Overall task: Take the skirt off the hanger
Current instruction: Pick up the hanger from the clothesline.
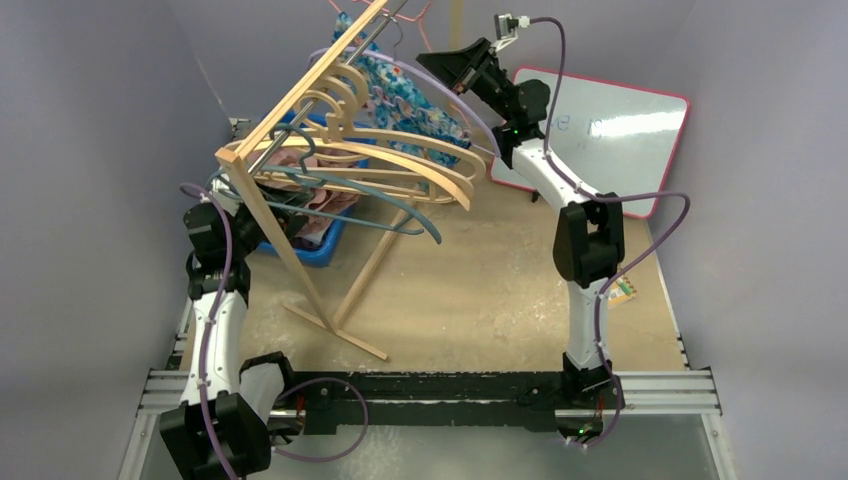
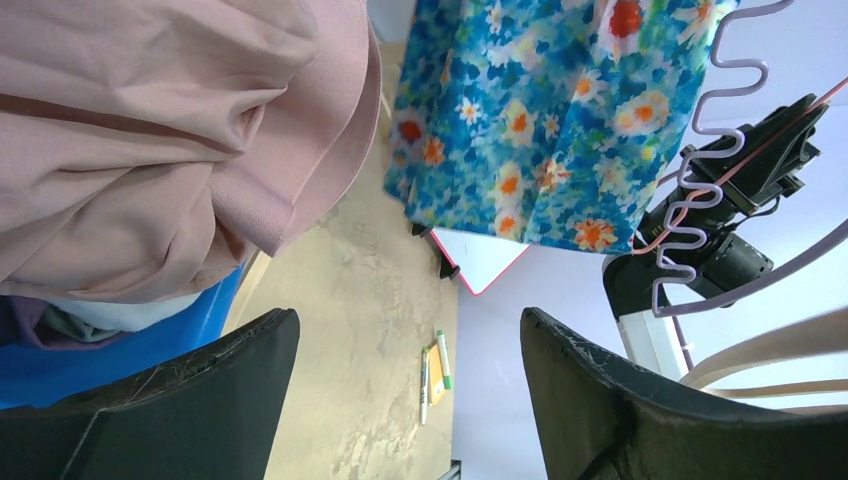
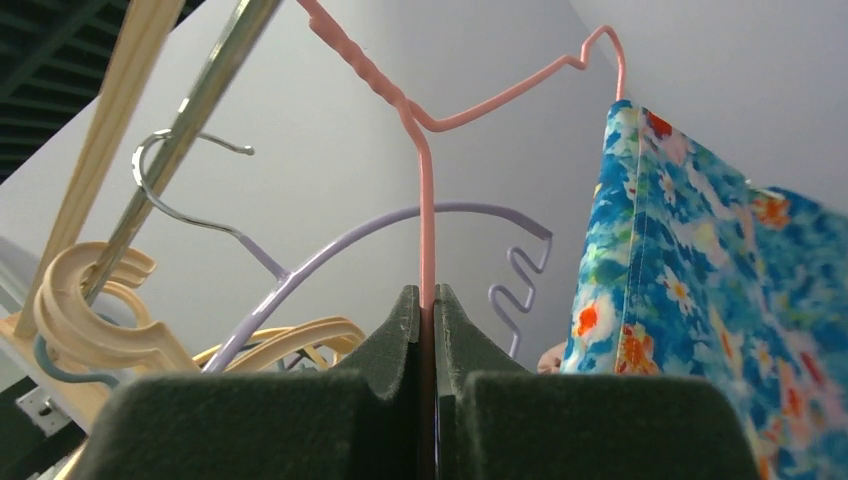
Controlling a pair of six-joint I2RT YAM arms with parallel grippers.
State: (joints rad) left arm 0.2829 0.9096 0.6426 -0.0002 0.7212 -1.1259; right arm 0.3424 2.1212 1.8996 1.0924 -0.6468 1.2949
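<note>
The skirt (image 2: 560,110) is recorded as blue, printed with white and orange daisies — the hanger (image 3: 428,220) as pink.

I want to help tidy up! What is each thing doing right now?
Right tool: shut on thin pink wire hanger.
Blue flowery fabric skirt: hanging from that hanger, not removed.
Left tool: open, empty.
Pink cloth: bunched over blue plastic bin.

Right arm (image 1: 585,240) extended high, right hand (image 3: 428,300) clamped on pink hanger (image 3: 427,200); left arm (image 1: 215,320) low, left hand (image 2: 410,335) spread wide.
</note>
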